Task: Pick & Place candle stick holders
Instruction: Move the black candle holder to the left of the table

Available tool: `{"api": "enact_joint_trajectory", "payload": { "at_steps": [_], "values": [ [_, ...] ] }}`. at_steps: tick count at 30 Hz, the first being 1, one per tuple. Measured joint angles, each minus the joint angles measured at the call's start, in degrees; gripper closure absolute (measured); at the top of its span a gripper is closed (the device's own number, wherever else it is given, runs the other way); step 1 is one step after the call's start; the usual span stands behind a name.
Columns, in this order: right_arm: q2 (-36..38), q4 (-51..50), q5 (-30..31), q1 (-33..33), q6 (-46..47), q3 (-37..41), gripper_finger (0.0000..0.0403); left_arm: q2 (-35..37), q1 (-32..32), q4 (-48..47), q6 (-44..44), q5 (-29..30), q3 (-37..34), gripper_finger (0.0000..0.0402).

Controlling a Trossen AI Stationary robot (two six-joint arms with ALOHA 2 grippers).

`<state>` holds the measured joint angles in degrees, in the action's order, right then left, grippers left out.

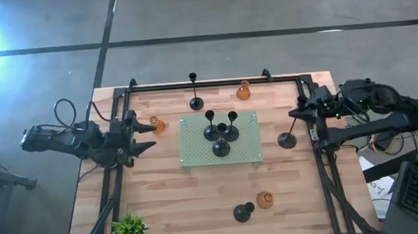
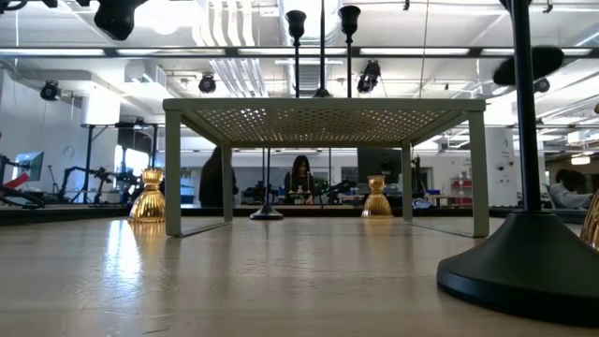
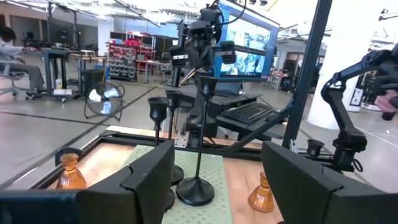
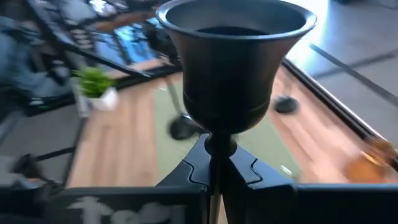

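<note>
Three black candle stick holders stand on the pale green mat (image 1: 250,152). Another black one (image 1: 195,102) and an amber glass one (image 1: 244,92) stand at the far side. A black one (image 1: 244,213) and an amber one (image 1: 265,200) stand near the front edge. My right gripper (image 1: 296,114) is right of the mat, shut on a black holder (image 1: 287,139). My left gripper (image 1: 147,135) is open and empty left of the mat, with an amber holder (image 1: 157,124) just off its far fingertip. My right gripper pinches the black holder's thin stem (image 4: 214,151) between its two fingers, just under the cup (image 4: 235,59). The fingers come level from the table's right side and lie across the stem. The cup stands above the fingers. The base (image 2: 529,65) hangs tilted, clear of the table.
A small green plant (image 1: 130,228) stands at the near left corner. The mat is a raised perforated stand on legs (image 2: 172,168). Black frame rails (image 1: 214,82) run along the far, left and right edges. People sit in the room behind the table.
</note>
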<state>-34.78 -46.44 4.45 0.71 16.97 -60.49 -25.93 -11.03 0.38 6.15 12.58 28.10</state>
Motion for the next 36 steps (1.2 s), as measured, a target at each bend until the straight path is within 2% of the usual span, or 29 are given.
{"api": "enact_joint_trajectory", "payload": {
  "at_steps": [5, 11, 15, 18, 23, 27, 36],
  "values": [
    [-2.61, 9.11, 0.91, 9.6, -0.27, 1.46, 0.0395, 0.04, 0.0, 0.02, -0.04, -0.12, 0.0, 0.0156],
    [-9.47, 15.1, 9.36, 22.02, -0.77, 1.66, 0.0395, 0.04, 0.0, 0.04, 0.33, -3.48, 0.01, 0.0156],
    [-15.59, 16.26, 16.38, 28.72, -4.12, -2.4, 0.0395, 0.04, 0.0, 0.04, 0.29, -5.9, 0.69, 0.0156],
    [-19.99, 16.51, 19.56, 31.31, -7.28, -7.04, 0.0395, -0.09, 0.0, 0.09, -0.23, -6.46, 1.26, 0.0156],
    [-27.56, 16.2, 19.25, 31.56, -8.2, -13.56, 0.0395, -0.88, 0.04, 0.11, -0.3, -8.87, 1.65, 0.0156],
    [-33.48, 16.44, 14.62, 31.54, -9.53, -19.53, 0.0395, -1.94, 0.04, 0.05, -0.27, -11.39, 2.22, 0.0156],
    [-43.69, 16.77, 7.01, 30.39, -12.41, -29.97, 0.0395, -3.36, 0.0, 0.09, -1.32, -21.02, 5.17, 0.0156]
  ]
}}
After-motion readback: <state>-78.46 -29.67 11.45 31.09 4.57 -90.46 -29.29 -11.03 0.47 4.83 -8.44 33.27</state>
